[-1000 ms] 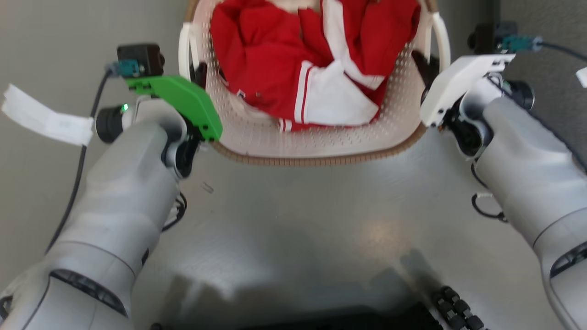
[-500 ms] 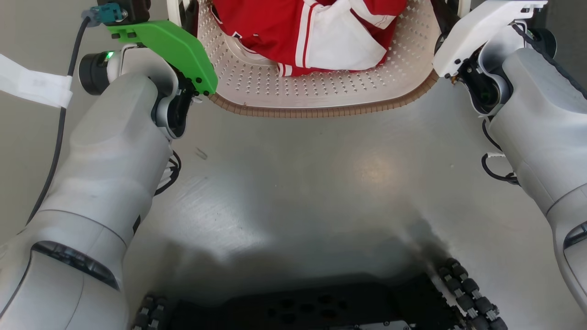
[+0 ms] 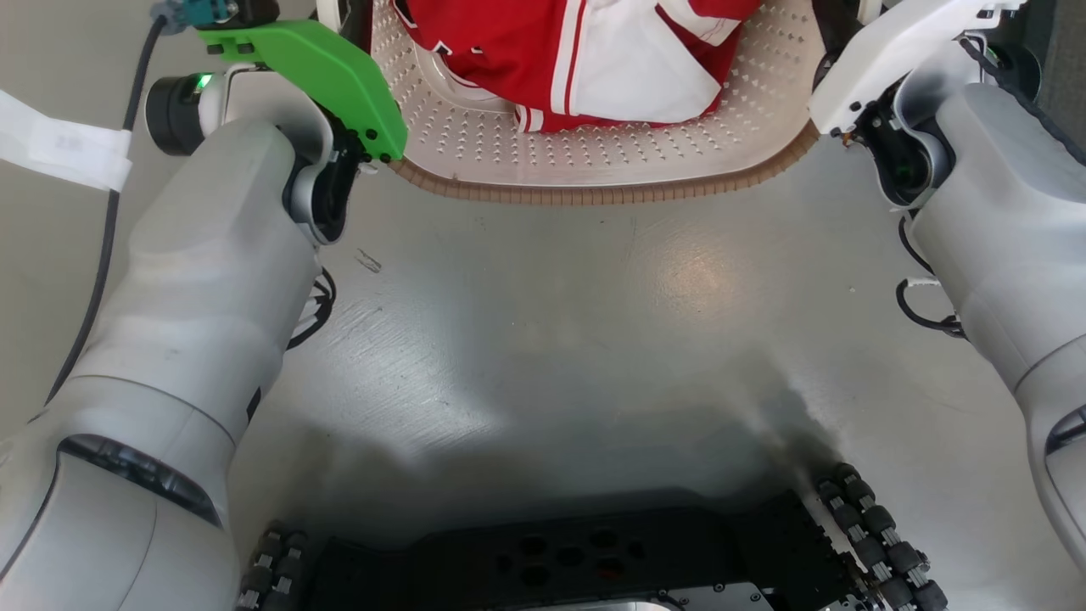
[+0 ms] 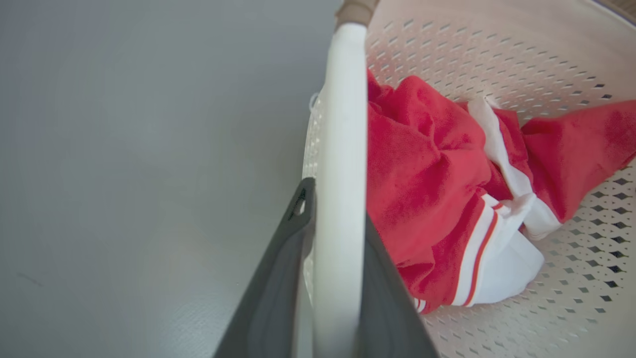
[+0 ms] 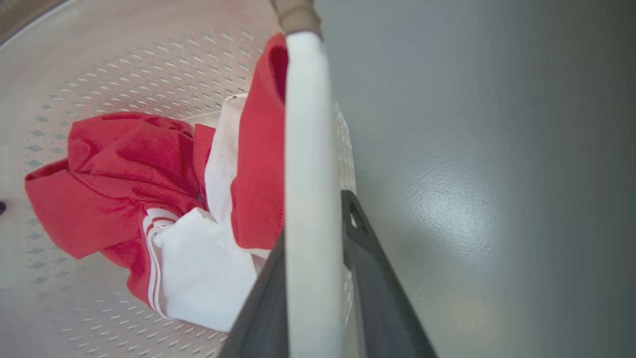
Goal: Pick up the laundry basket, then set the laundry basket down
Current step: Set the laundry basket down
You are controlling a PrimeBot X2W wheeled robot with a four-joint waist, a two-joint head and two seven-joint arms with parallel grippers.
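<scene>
While both pale forearms are stretched forward and slightly inward in the head view, the laundry basket (image 3: 594, 193) is flanked at the top edge, with a green cover (image 3: 322, 68) on the left wrist and a white cover (image 3: 891, 51) on the right. In the left wrist view the left gripper (image 4: 335, 214) is seen clamped on the basket's left handle (image 4: 343, 124), one dark finger on either side of the white loop. The right gripper (image 5: 314, 219) is likewise pinched onto the right handle (image 5: 305, 124). Whether the basket touches the grey floor (image 3: 594, 322) cannot be told.

Against the picture of a second ago, the whole head view has shifted. The basket and both wrists now lie nearer the top edge, and the robot's dark wheeled base (image 3: 577, 552) is shown along the bottom; this is taken as a move of the camera. The wrists are kept at the basket's two sides as before.

A red and white garment (image 3: 594, 59) is heaped inside the perforated walls, close beside both handles. A white tag (image 3: 59, 148) and a black cable (image 3: 110, 229) are seen by the left wrist.
</scene>
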